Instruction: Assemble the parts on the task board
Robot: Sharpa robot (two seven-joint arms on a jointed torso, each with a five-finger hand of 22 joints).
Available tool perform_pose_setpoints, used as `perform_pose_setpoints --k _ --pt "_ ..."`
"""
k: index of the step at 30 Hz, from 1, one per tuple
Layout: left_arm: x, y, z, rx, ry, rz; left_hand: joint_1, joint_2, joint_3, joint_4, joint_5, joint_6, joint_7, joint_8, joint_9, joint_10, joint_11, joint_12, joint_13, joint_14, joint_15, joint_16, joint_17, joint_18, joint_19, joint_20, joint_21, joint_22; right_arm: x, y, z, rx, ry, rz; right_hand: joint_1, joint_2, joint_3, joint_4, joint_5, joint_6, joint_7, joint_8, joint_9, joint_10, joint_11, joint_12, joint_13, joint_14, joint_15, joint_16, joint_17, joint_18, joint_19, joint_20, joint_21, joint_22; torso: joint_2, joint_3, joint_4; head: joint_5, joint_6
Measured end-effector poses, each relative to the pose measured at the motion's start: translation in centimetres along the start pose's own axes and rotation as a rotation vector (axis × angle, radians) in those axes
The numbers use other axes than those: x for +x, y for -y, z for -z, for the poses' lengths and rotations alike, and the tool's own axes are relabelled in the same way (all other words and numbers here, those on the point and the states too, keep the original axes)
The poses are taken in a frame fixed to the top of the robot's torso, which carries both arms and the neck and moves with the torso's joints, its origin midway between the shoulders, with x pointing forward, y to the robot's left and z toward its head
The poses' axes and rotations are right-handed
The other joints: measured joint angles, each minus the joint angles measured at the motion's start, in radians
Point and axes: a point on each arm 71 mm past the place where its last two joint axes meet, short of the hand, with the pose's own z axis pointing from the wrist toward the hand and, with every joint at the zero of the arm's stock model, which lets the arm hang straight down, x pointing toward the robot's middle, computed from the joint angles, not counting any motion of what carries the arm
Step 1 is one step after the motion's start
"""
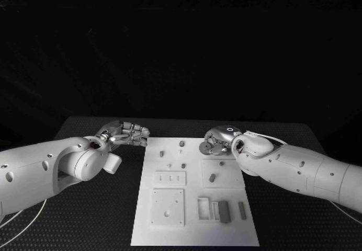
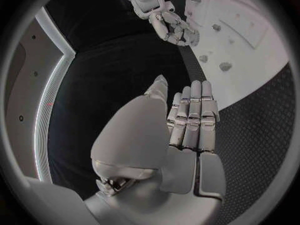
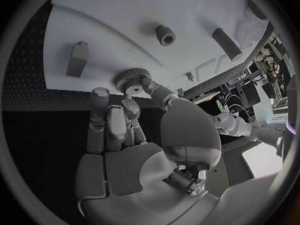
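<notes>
Task board (image 1: 194, 219) far corner hidden by right robot hand (image 1: 216, 141).

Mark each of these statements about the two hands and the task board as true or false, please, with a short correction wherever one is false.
1. The right hand has its fingertips at a gear at the task board's far edge. True.
2. The left hand holds a part. False: its fingers are curled in on nothing, beside the board over the black table.
3. Several long blocks lie side by side at the board's near right. True.
4. The left hand rests on the board. False: it is off the board's left edge.
5. The gear lies at the board's near edge. False: it is at the far edge.
</notes>
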Motion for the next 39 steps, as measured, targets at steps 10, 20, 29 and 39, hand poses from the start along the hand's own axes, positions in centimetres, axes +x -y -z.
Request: perform_pose_setpoints --k 10,20,29,39 --pt "0.0 0.0 0.0 0.000 0.000 -0.001 0.000 0.000 0.003 0.003 0.000 0.000 0.000 0.000 0.000 0.000 0.000 0.000 0.000 0.000 0.000 0.000 0.001 0.000 0.000 0.000 0.000 0.000 0.0 -0.1 0.0 -0.005 0.004 0.010 -0.006 0.023 -0.001 -0.020 -0.001 0.000 -0.001 0.006 0.001 0.005 -0.012 0.008 0.000 0.003 -0.010 0.000 0.002 0.000 0.000 0.000 0.000 0.000 0.000 0.0003 0.0003 0.001 -0.002" --pt "0.0 0.0 0.0 0.000 0.001 -0.001 0.000 0.000 0.003 0.003 0.000 0.000 0.000 0.000 -0.001 0.000 0.000 -0.004 0.000 0.000 0.000 0.000 0.002 0.000 0.000 0.000 0.000 0.000 0.2 -0.4 0.7 -0.022 0.034 0.032 -0.004 0.024 -0.001 -0.020 -0.001 0.001 -0.001 0.006 0.000 0.009 -0.016 0.009 -0.005 0.007 -0.014 0.000 0.004 0.000 0.000 0.001 0.000 0.000 -0.001 0.0002 -0.0004 0.002 0.002" --pt "-0.1 0.0 0.0 0.000 0.002 -0.002 0.000 0.000 0.003 0.003 0.000 0.000 0.000 0.000 -0.001 0.000 0.000 -0.004 0.000 0.000 0.000 0.000 0.003 0.000 0.000 0.000 0.000 0.000 -0.5 -1.8 1.5 -0.061 0.092 0.061 -0.006 0.006 0.003 -0.027 0.003 0.004 -0.004 0.012 0.000 0.005 -0.020 0.009 -0.014 0.003 -0.017 -0.004 0.004 0.000 0.003 -0.002 0.000 0.000 -0.001 -0.0004 -0.0006 0.002 0.010" --pt "-0.1 0.0 0.1 0.000 0.000 -0.005 0.000 0.000 0.003 0.003 0.000 0.000 0.000 0.000 -0.001 0.000 0.000 -0.004 0.001 0.000 0.000 0.000 0.003 0.000 0.000 0.000 0.000 0.000 -2.4 -5.4 2.1 -0.152 0.185 0.091 -0.006 -0.031 0.016 -0.014 0.004 0.024 -0.010 0.012 0.008 0.007 -0.021 0.005 -0.023 0.003 -0.018 -0.004 0.005 0.000 0.011 -0.006 0.000 0.000 -0.001 -0.0004 -0.0016 0.003 0.016"
